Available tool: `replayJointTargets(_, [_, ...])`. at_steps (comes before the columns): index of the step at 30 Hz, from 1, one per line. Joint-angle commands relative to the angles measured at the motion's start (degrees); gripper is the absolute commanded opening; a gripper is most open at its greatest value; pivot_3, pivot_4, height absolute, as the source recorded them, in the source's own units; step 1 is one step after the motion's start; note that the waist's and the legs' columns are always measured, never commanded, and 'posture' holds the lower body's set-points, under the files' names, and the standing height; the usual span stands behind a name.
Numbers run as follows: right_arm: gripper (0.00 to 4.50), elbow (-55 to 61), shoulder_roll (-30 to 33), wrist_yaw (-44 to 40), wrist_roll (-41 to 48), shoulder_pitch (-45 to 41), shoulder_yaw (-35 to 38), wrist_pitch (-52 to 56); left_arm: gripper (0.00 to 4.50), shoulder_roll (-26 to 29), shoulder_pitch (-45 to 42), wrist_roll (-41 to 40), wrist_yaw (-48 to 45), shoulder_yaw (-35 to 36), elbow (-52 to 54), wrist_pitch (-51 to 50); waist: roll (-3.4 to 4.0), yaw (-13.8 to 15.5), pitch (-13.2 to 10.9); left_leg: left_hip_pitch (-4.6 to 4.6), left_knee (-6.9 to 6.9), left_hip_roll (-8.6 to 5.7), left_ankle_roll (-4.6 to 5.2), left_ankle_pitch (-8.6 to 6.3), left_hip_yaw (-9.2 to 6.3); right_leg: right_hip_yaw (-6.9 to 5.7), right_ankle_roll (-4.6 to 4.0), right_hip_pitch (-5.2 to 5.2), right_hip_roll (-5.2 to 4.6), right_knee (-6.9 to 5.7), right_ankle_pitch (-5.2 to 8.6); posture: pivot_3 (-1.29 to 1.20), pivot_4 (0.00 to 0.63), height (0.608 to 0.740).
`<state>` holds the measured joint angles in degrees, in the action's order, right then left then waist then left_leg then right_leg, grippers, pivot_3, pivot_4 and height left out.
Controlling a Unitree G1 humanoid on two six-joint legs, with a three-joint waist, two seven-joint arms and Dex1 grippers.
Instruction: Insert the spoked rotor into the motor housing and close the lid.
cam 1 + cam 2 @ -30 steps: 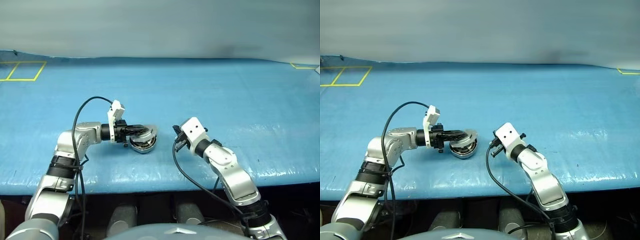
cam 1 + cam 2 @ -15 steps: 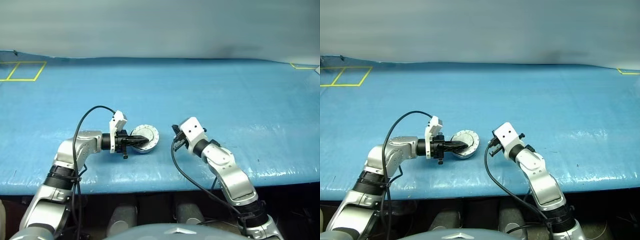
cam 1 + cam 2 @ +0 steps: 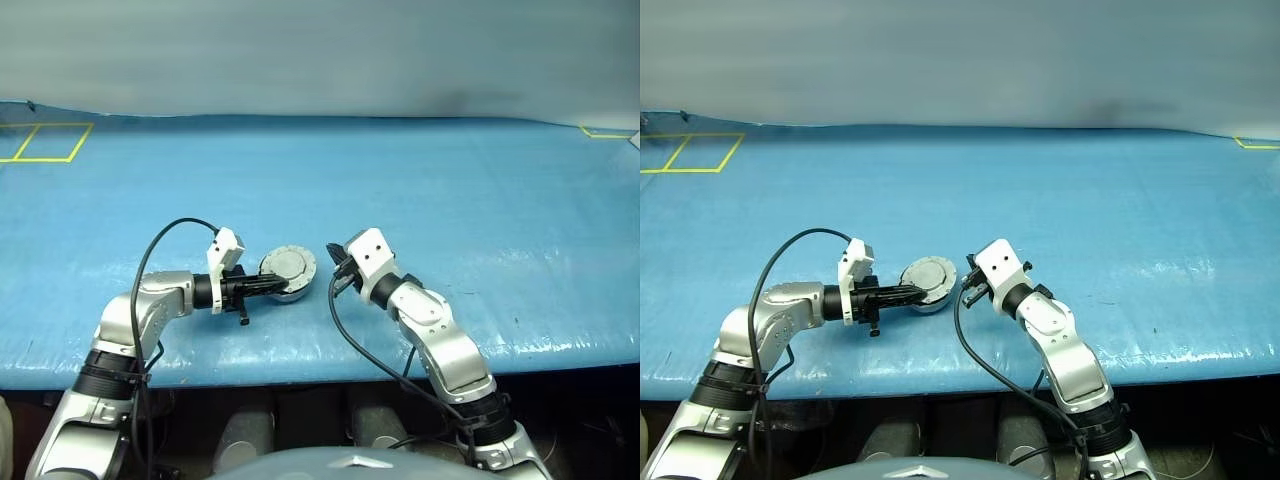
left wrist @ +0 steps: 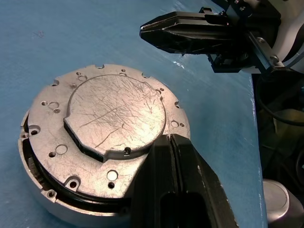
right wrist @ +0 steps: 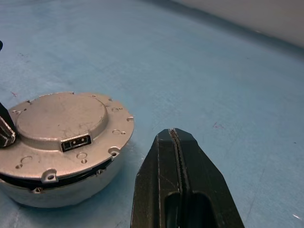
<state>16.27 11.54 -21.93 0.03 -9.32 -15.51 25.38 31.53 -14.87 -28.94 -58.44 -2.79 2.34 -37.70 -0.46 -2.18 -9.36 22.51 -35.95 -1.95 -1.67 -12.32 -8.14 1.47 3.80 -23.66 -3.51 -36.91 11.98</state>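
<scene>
The motor housing [image 3: 290, 291] sits on the blue table with its lid [image 3: 287, 264] lying flat on top, plain scratched outer face up [image 4: 114, 111]. A thin dark gap shows between lid and housing wall [image 5: 57, 190]. My left gripper [image 3: 275, 285] is shut and lies level, its tips resting on the lid's near edge [image 4: 172, 138]. My right gripper [image 3: 335, 268] is shut and points at the housing from its right side, a small gap away [image 5: 173, 134]. The spoked rotor is hidden.
The blue sheet covering the table [image 3: 450, 200] stretches wide behind and to both sides. Yellow tape squares mark the far left corner [image 3: 45, 142] and far right corner [image 3: 605, 131]. The table's front edge [image 3: 300, 368] runs just under both arms.
The lid, tilted half open a second ago, has dropped flat onto the housing. My left gripper has drawn back to the lid's edge, and my right gripper has moved left toward the housing.
</scene>
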Motion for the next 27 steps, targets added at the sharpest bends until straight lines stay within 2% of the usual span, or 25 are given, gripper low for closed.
replayJointTargets(1, [0.00, 0.9, -0.9, -0.9, 1.1, -1.4, -0.5, -1.8, 0.03, 0.6, 0.4, -2.5, 0.2, 4.4, 2.4, 1.7, 0.00, 0.0, 0.0, 0.00, 0.00, 0.00, 0.00, 0.00, 0.00, 0.00, 0.00, 0.00, 0.00, 0.00, 0.00, 0.00, 0.150, 0.740])
replayJointTargets(8, [0.00, 0.4, -1.8, -2.3, 1.3, -2.1, -2.8, -2.2, 0.03, 2.2, 2.2, -6.6, -1.5, 8.4, 4.3, 0.6, 0.01, 0.0, 0.0, 0.02, 0.04, -0.01, 0.00, 0.00, 0.00, 0.00, -0.01, -0.02, -0.01, 0.02, 0.00, 0.00, 0.150, 0.740])
replayJointTargets(14, [0.00, 0.0, -2.5, -5.7, 4.0, -2.0, -4.1, -2.2, 0.03, 3.3, 4.2, -6.1, -0.2, 9.3, 4.7, 2.0, 0.01, 0.0, 0.0, 0.01, 0.03, 0.00, 0.00, 0.00, 0.00, 0.00, -0.02, -0.01, 0.00, 0.02, 0.01, 0.00, 0.150, 0.740])
replayJointTargets(17, [0.51, -0.9, -2.7, -6.9, 4.8, -1.9, -4.6, -2.8, 0.00, 3.8, 5.3, -3.6, 0.4, 9.2, 4.9, 5.8, 0.02, -0.1, 0.0, 0.01, 0.05, 0.00, 0.00, 0.00, 0.00, 0.00, -0.04, -0.02, 0.00, 0.02, 0.02, 0.00, 0.150, 0.740])
replayJointTargets(23, [2.50, -3.2, -4.0, -8.1, 5.1, -3.0, -5.7, -4.5, 0.00, 5.4, 7.6, 2.2, -1.3, 6.5, 3.1, 14.3, 0.03, 0.0, 0.0, 0.02, 0.07, 0.01, -0.01, 0.00, 0.01, 0.01, -0.05, -0.05, 0.00, 0.03, 0.02, 0.00, 0.150, 0.740])
replayJointTargets(27, [3.83, -5.0, -4.7, -7.1, 4.8, -4.0, -5.5, -4.7, 0.00, 5.8, 8.1, 3.2, -2.3, 5.9, 2.2, 15.9, 0.03, 0.0, 0.0, 0.01, 0.06, 0.00, -0.01, -0.01, 0.02, 0.01, -0.05, -0.04, -0.01, 0.03, 0.02, 0.00, 0.150, 0.740])
